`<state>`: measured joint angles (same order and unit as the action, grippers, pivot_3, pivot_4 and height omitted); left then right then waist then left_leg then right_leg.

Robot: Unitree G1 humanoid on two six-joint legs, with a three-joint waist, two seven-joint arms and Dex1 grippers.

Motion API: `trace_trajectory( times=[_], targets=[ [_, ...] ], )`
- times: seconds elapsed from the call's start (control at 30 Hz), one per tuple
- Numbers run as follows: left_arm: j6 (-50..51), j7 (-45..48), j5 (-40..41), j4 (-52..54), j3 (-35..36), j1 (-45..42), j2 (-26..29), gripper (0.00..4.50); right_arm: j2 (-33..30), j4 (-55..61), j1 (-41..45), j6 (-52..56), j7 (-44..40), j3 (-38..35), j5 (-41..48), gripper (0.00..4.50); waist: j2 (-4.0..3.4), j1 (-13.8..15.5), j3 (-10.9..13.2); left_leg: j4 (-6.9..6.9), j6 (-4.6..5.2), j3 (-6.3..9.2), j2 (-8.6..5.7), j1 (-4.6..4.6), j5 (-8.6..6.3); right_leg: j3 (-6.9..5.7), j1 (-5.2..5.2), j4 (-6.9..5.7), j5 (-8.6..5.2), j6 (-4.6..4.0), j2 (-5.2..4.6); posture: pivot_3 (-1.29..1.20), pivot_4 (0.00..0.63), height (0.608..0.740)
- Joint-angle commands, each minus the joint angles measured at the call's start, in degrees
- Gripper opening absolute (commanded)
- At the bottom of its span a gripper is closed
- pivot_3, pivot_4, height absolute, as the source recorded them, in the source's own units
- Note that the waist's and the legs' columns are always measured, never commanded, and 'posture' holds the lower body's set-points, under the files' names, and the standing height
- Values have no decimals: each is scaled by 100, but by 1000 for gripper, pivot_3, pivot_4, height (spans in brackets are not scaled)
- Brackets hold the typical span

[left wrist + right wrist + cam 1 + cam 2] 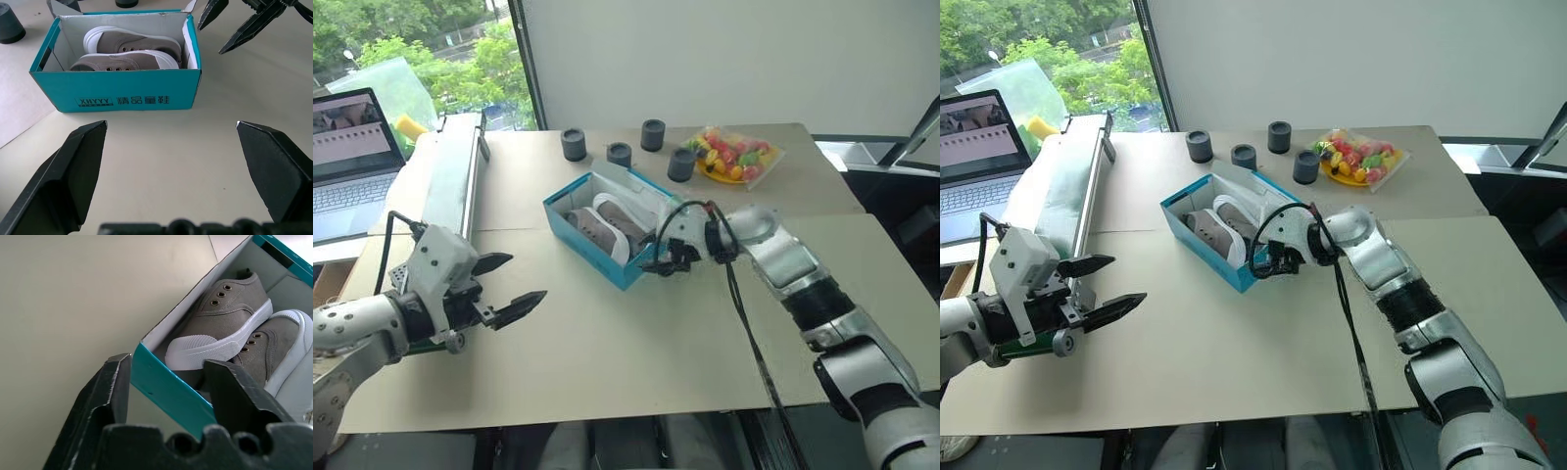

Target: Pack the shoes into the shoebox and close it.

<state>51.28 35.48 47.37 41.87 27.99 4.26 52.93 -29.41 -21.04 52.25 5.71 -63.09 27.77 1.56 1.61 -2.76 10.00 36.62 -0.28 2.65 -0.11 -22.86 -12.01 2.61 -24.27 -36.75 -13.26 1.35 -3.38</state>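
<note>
**Both shoes in open box; right gripper straddling a box wall**

Surface: beige tabletop (607, 362) made of boards butted together, seams visible. Behind it a white wall, and a window onto green trees at the far left corner.

Shoebox (597, 250) sits near the middle of the table, turquoise outside, white inside, open on top. Both shoes (607, 227) lie inside, side by side, white soles showing.

Right gripper (668, 262) is at the box's near right corner, fingers spread. In the right wrist view one finger (110, 396) is outside the turquoise wall and the other inside it. Nothing is clamped.

Left gripper (509, 286) hangs over bare table to the left of the box, well apart from it, jaws wide, empty.

Edges and room: four dark cylinders (653, 134) and a bag of coloured items (732, 155) stand along the far side, behind the box. A laptop (347, 162) and a long pale frame (450, 171) line the left edge. Open tabletop lies in front of the box.
</note>
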Motion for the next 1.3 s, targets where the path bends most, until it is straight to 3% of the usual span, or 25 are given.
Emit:
trace_trajectory(
  times=[0.03,0.23,0.37,0.4,0.67,0.73,0.83,1.07,1.2,1.3],
  targets=[
    [-59,-56,46,164,89,2,-23,4500,281,-761,349,-971,-58,123,-458,3497,0,8,0,0,-1,0,0,-1,0,0,-1,0,0,-1,0,0,150,740],
    [5,-131,141,236,195,63,-42,4500,619,-1915,725,-2062,1,356,-1151,3497,0,29,0,0,-4,8,1,-2,-1,-1,1,-1,1,0,-5,0,150,740],
    [33,-233,217,298,251,137,-76,4500,869,-2369,883,-2220,-39,260,-1289,3497,0,17,0,0,-6,10,1,0,-1,-1,1,-3,1,-2,-3,0,150,740],
    [35,-251,233,306,258,145,-75,4500,896,-2403,903,-2213,-59,213,-1289,2992,0,14,0,0,-7,11,1,0,-1,-1,0,-4,1,-2,-3,0,150,740],
    [16,-378,321,295,268,152,-61,4500,875,-2038,823,-2031,-466,31,-1208,393,-1,20,0,0,-9,15,1,0,-3,-1,0,-4,1,-2,-3,0,150,740],
    [6,-396,325,291,228,130,-65,4500,835,-1813,760,-1952,-577,43,-1202,14,-1,29,0,0,-10,15,1,-1,-3,-2,0,-4,1,-2,-3,0,150,740],
    [1,-415,333,289,178,99,-70,4500,692,-1121,564,-1649,-901,65,-1108,14,-1,31,0,0,-13,16,2,-2,-5,-2,0,-2,1,-2,-4,0,150,740],
    [-34,-397,286,206,78,16,-48,4500,169,2163,-436,405,-1958,115,-320,14,-1,20,0,0,-22,26,4,-2,-11,-2,-5,-6,0,-1,-2,0,150,740],
    [-46,-388,265,143,8,-66,-46,4500,166,3521,-872,1681,-1853,283,-114,14,0,38,0,10,-22,29,3,1,-11,-5,1,-11,0,0,-2,0,150,740],
    [-61,-381,243,112,-42,-103,-48,4500,402,3777,-1059,2302,-1359,543,-375,14,0,30,0,16,-22,27,2,5,-11,-6,4,-13,-1,0,-2,0,150,740]
  ],
)
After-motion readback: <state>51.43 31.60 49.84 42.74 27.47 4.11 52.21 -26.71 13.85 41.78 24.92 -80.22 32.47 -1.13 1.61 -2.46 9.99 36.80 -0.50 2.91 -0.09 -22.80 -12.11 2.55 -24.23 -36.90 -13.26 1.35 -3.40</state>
